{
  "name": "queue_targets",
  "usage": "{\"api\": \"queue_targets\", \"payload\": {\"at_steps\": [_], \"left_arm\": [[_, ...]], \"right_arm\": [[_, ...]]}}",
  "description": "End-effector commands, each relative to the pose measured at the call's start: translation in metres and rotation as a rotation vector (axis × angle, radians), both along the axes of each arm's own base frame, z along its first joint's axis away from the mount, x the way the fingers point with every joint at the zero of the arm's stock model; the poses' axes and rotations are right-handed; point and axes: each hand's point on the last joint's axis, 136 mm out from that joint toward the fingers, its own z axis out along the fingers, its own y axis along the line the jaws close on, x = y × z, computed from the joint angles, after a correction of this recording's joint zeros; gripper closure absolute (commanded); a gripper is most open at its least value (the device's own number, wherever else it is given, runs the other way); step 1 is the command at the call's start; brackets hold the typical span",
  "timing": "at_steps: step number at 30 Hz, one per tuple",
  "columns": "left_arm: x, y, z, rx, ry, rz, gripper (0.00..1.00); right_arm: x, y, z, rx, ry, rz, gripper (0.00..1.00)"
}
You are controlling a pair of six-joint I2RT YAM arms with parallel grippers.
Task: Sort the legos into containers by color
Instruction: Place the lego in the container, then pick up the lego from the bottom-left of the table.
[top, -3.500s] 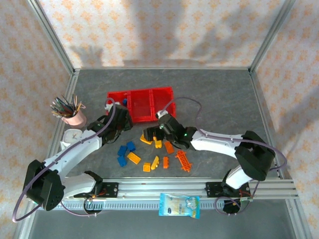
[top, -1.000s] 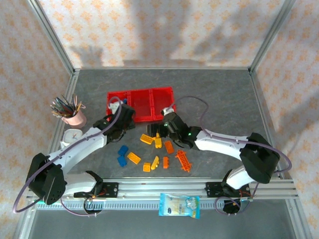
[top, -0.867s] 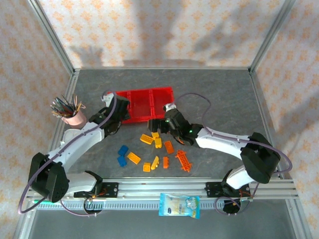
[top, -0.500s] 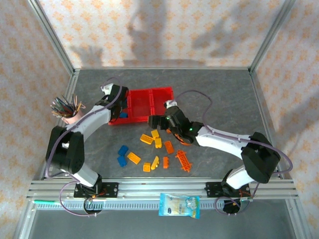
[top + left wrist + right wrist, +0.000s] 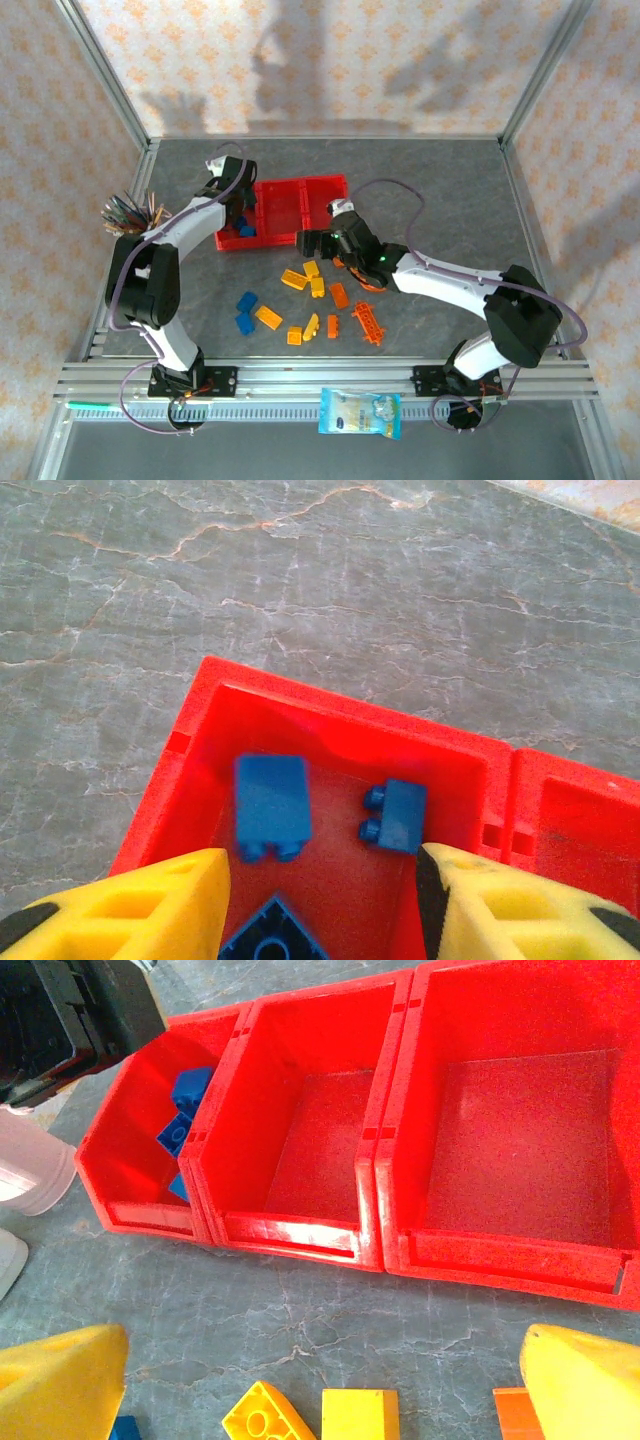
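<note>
From above, the left gripper (image 5: 238, 205) hangs over the left end of the red bins (image 5: 285, 205); the right gripper (image 5: 306, 242) sits just in front of them, loose bricks (image 5: 318, 288) nearby. Left wrist: jaws apart, 3 blue bricks (image 5: 271, 807) in the bin below. Right wrist: fingers (image 5: 60, 1390) wide apart, 2 yellow bricks (image 5: 360, 1415) between them

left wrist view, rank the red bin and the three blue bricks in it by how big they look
1. red bin
2. left blue brick
3. right blue brick
Not ranked: bottom blue brick, cut off by the picture's edge, so its full size is unsure.
</note>
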Motion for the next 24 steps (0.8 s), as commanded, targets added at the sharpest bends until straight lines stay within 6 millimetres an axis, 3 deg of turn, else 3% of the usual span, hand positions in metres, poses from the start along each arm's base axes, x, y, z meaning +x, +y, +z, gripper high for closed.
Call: {"api": "queue_targets", "payload": {"at_steps": [1, 8, 24], "left_arm": [[-0.013, -0.004, 0.015, -0.042, -0.019, -0.032, 0.46], [-0.059, -0.010, 0.011, -0.104, 0.016, -0.069, 0.46], [-0.192, -0.039, -0.039, -0.106, 0.211, -0.093, 0.43]], "right_arm": [[0.003, 0.003, 0.006, -0.006, -0.030, 0.031, 0.00], [-0.012, 0.005, -0.012, -0.057, 0.007, 0.098, 0.00], [-0.071, 0.017, -0.050, -0.116, 0.077, 0.244, 0.00]]}}
